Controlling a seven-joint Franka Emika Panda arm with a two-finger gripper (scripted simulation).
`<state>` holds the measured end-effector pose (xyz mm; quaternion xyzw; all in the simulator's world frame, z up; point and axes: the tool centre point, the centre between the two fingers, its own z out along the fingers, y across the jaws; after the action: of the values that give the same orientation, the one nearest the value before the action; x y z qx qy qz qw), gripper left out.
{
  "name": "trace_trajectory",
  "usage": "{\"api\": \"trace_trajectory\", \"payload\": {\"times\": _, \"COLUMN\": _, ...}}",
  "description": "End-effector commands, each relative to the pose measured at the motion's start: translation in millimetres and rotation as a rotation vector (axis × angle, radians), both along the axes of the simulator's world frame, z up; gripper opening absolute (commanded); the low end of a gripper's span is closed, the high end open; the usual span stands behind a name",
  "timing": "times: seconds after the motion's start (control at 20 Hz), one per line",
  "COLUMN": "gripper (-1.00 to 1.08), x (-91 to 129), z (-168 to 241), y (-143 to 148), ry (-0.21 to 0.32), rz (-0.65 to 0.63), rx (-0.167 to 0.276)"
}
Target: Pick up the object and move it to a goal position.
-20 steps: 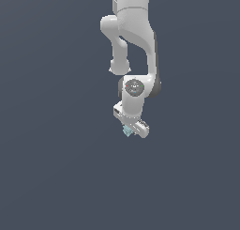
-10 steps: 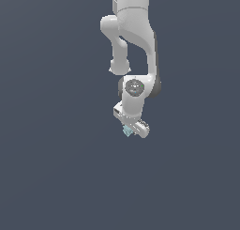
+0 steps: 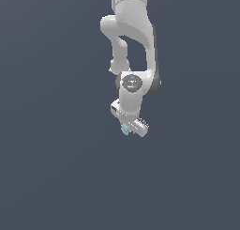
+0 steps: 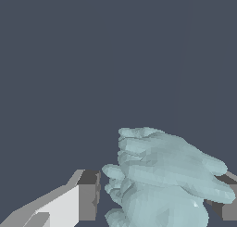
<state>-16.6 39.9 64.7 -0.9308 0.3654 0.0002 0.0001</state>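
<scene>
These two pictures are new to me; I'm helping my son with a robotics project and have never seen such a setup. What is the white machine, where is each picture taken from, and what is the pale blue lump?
Both pictures are computer renders from a simulation, not photographs. The white machine is a single robot arm with jointed segments, ending in a gripper, a two-fingered clamp. The exterior view comes from a camera off the arm that looks at the whole scene against a plain dark grey background. The wrist view comes from a camera mounted on the arm's wrist, so it looks past the gripper's fingers. The pale blue lump is the object the arm must carry to a goal spot. It looks large in the wrist view only because the camera is close; in the exterior view it is tiny. It sits between the fingers, apparently gripped. Nothing else is visible.
</scene>
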Motion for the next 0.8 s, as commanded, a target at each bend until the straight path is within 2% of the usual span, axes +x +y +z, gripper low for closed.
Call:
{"api": "trace_trajectory", "payload": {"times": 0.0, "gripper": -1.0, "x": 3, "z": 15, "y": -7, "ry": -0.001, "rz": -0.001, "rx": 0.0}}
{"api": "trace_trajectory", "payload": {"times": 0.75, "gripper": -1.0, "x": 35, "z": 159, "y": -73, "ry": -0.001, "rz": -0.001, "rx": 0.0}}
